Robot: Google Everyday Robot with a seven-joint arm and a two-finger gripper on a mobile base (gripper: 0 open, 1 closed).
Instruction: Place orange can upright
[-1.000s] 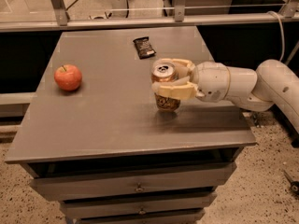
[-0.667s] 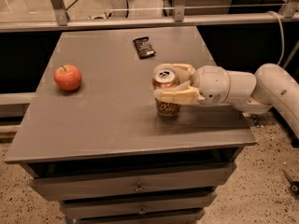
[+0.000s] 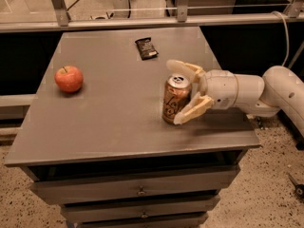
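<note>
The orange can [image 3: 176,99] stands upright on the grey table [image 3: 114,122], right of its middle, with its silver top facing up. My gripper [image 3: 172,93] reaches in from the right at can height. It is open, with one pale finger [image 3: 183,67] behind the can's top and the other finger [image 3: 194,109] in front of its lower right side. The can sits between the spread fingers and rests on the table.
A red apple [image 3: 69,79] sits at the table's left side. A small dark snack wrapper [image 3: 146,48] lies near the back edge. Drawers [image 3: 140,191] are under the tabletop. My white arm [image 3: 256,93] extends past the table's right edge.
The fingers were shut on the can earlier and have now spread apart. The can has been lowered upright onto the table.
</note>
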